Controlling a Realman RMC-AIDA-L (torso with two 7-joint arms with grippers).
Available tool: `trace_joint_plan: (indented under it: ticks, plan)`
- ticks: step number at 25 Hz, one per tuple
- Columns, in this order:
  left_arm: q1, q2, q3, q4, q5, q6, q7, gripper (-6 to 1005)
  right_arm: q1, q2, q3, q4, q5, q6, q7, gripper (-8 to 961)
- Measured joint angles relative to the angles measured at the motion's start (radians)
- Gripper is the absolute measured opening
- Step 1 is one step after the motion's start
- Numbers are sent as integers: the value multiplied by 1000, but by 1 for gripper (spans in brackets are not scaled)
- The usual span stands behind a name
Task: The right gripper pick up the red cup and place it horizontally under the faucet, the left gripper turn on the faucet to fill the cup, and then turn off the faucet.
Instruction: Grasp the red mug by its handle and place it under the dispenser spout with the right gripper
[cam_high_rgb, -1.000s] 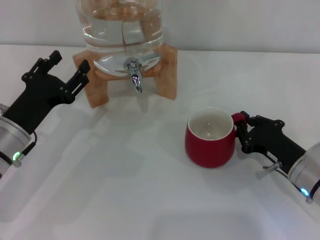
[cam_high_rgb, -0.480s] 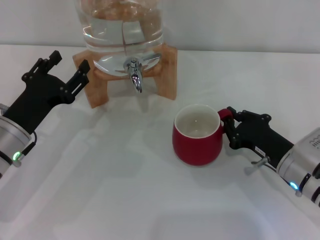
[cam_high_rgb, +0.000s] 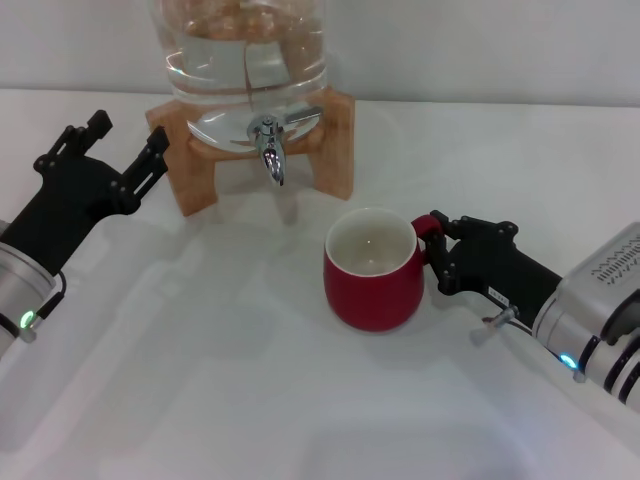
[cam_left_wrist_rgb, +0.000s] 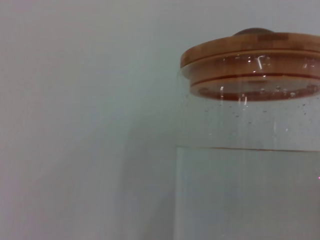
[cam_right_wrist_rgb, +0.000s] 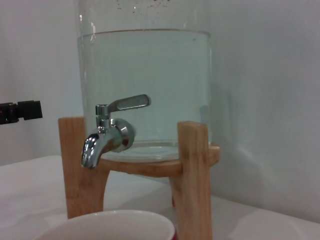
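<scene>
Lid (cam_left_wrist_rgb: 252, 55) of jar shows only from left wrist.

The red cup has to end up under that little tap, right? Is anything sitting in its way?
Nothing visible does. The red cup, held at its handle by the right gripper, has only bare white table between it and the spot below the faucet.

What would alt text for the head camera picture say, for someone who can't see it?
The right gripper holds the red cup by its handle on a white table, short of the faucet on a glass water jar. The left gripper, jaws open, waits beside the jar's wooden stand.
</scene>
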Motion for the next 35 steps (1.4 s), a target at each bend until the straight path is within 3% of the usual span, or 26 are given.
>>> trace_joint_plan:
  ticks: [35]
  plan:
    - [-13, -2, 8, -24, -2, -8, 1, 757, 167, 0, 1, 27, 0, 212, 1, 125]
